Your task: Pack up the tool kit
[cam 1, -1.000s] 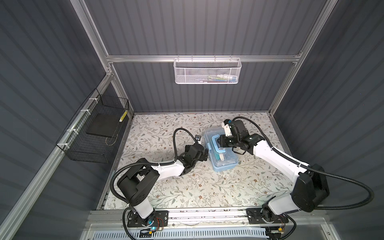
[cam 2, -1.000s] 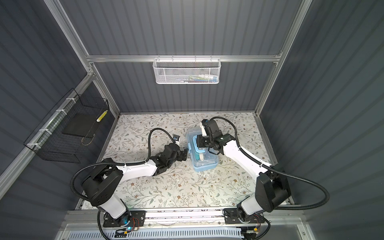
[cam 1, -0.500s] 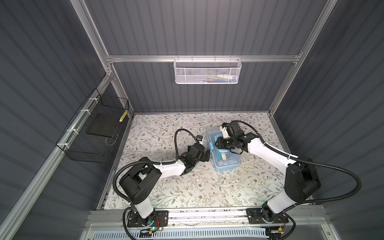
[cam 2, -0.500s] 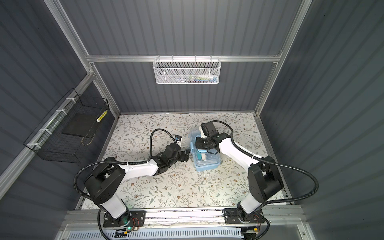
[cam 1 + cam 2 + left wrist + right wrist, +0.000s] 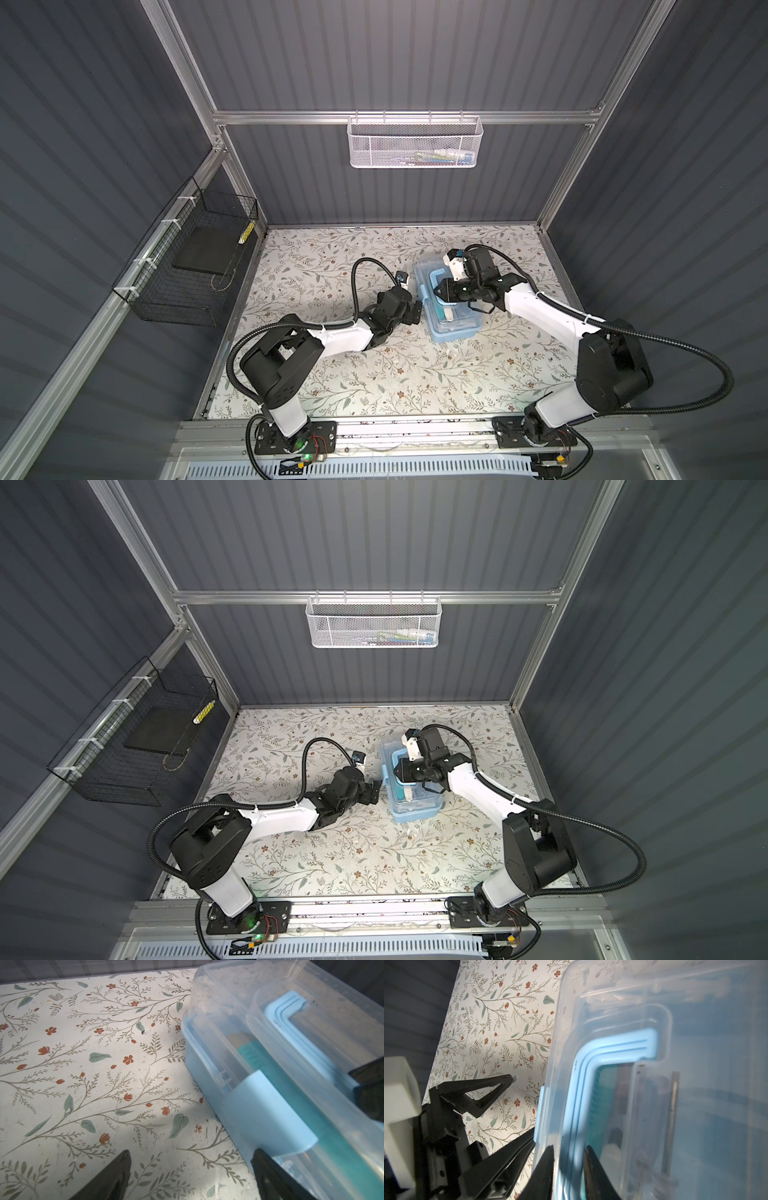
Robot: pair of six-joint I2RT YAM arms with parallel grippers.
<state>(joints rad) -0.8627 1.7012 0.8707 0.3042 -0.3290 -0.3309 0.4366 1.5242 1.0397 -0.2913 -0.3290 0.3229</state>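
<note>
Far off to the left of the left claw (image 5: 417,315), hung on the side wall: black wire basket (image 5: 183,270), with a flat dark pad (image 5: 208,249) and a small yellow piece (image 5: 246,232) inside.

Low over the flowered tabletop (image 5: 374,374), the left claw spread wide. In the left wrist view, one finger (image 5: 116,1176) over bare tabletop, the other finger (image 5: 268,1169) right up against the front wall of the tool kit (image 5: 199,1072), just under the blue latch (image 5: 268,1118). Touching or just short of it: not to be told.

High beyond both claws, on the back-wall rail: white mesh basket (image 5: 413,143), with a few small things inside, too small to name.

Flat on the tabletop, just right of the left claw and directly beneath the right claw (image 5: 436,291): the tool kit (image 5: 451,328) in both top views. Clear lid (image 5: 695,1022) on, light-blue handle (image 5: 612,1043) folded flat in its recess, a teal ribbed piece (image 5: 248,1054) showing through the lid.

Over the top of the kit, reaching in from the right: the right claw, tips toward the latch side. In the right wrist view, fingers (image 5: 548,1167) narrowly apart, one on each side of the handle's bar. Clamped on it or merely straddling it: cannot tell.
</note>
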